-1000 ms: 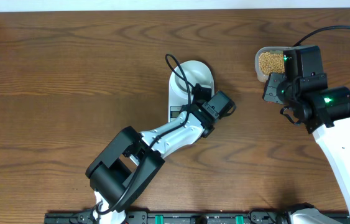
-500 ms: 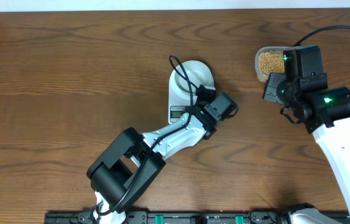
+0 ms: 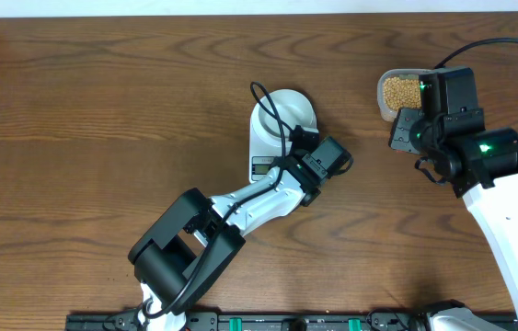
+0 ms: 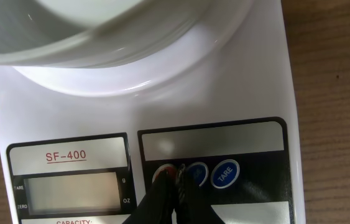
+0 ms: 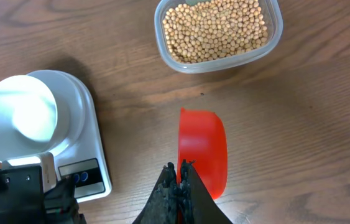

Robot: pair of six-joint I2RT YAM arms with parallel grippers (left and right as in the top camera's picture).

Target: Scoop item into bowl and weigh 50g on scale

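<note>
The white scale (image 4: 249,93) carries the pale bowl (image 4: 100,31), which looks empty in the right wrist view (image 5: 18,115). My left gripper (image 4: 175,174) is shut, its tips resting at the red button (image 4: 162,170) beside two blue ones. The grey display (image 4: 69,193) shows no digits. The tan beans (image 5: 215,28) fill a clear tub (image 3: 398,92) at the back right. My right gripper (image 5: 179,167) is shut on the near end of a red scoop (image 5: 203,152), which hangs over the wood between tub and scale.
The left arm (image 3: 240,207) stretches diagonally from the front edge up to the scale (image 3: 263,147). The right arm (image 3: 466,152) stands just in front of the tub. A black rail (image 3: 268,322) lines the table's front edge.
The left wrist has shifted slightly right and toward the scale's button end, then held still. The right arm has not moved.
</note>
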